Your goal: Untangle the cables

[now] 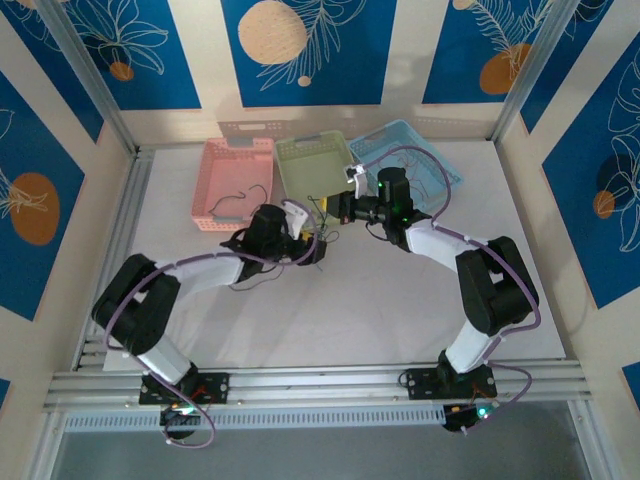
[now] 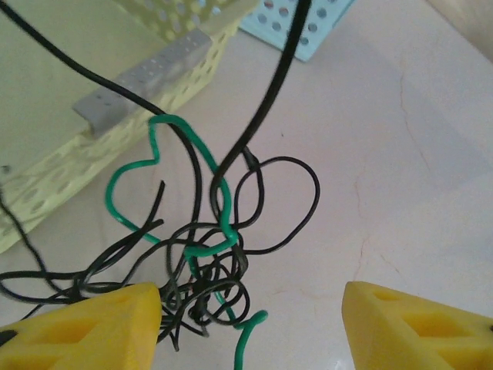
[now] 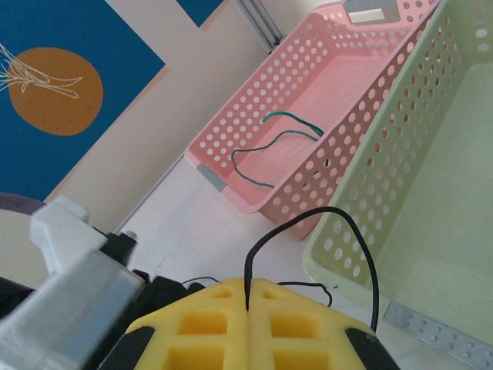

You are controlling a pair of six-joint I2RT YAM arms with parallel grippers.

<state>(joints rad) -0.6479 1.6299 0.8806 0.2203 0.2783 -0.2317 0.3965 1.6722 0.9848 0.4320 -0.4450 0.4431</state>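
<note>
My left gripper [image 2: 250, 312] stands open, its two yellow fingers [image 2: 85, 331] well apart; the knot of cables [image 2: 208, 266] hangs above the table [image 2: 400, 154] between them, crowded against the inner side of the left finger, and it is not pinched. A green cable [image 2: 154, 146] loops up out of the knot and curls back through it; thin black strands coil around it, and I cannot tell which strand belongs to which.

My right gripper [image 3: 248, 304] is closed, its yellow fingers pressed flat together; a black cable [image 3: 308, 212] comes up out of the seam between them, arches over and drops down beside the wall of the green basket [image 3: 385, 154]. In the left wrist view a black strand rises taut from the knot toward the top edge.

From above, the cables [image 1: 322, 236] hang near the far middle of the table [image 1: 380, 310], just in front of the green basket [image 1: 312, 148], with my left gripper [image 1: 318, 250] on their near side and my right gripper [image 1: 337, 210] on their far side; the pink basket [image 1: 238, 150] stands to the left of the green one and the blue basket [image 1: 400, 130] to its right, all three along the far edge. Two dark green cables [image 3: 293, 117] lie loose on the floor of the pink basket [image 3: 231, 181], apart from the knot.
</note>
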